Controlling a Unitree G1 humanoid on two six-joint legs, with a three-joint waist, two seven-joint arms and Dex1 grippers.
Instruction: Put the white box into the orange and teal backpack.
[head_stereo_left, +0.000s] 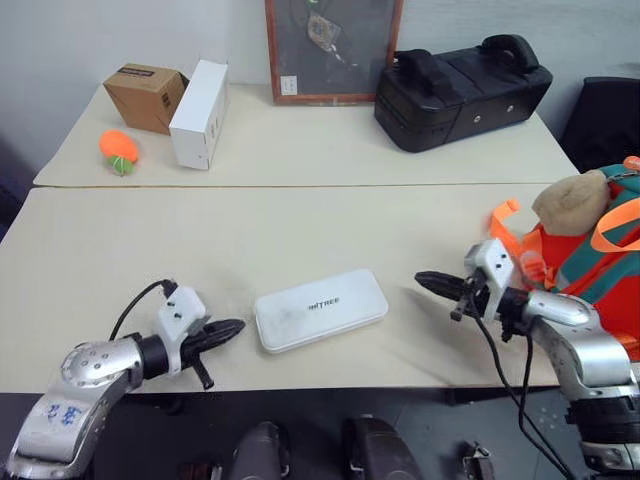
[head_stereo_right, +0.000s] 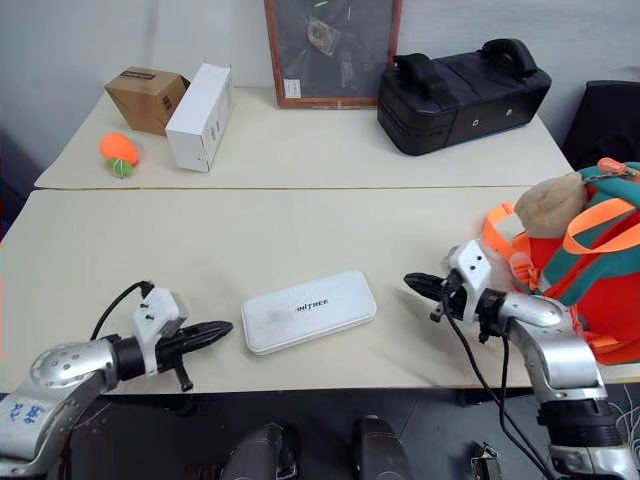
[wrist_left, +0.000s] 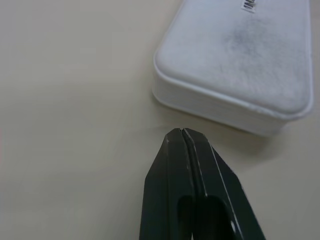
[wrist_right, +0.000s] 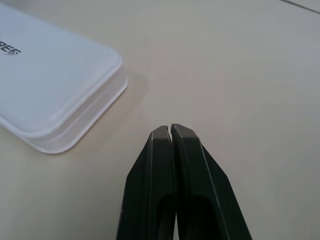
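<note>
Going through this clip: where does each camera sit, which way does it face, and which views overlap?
Left and right eye views: head-mounted, looking forward and down at the table; both arms show, the left gripper and right gripper flanking the white box.
Left wrist view: along its shut fingers toward one box end.
Right wrist view: along its shut fingers toward the other end.
Every view shows the box.

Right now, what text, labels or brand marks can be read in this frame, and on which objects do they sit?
"INITREE", grey, on the lid of the white box.
White label in the corner of the framed board: too small to read.
Dark marks on the side of the white carton and the tape on the brown box: illegible.
</note>
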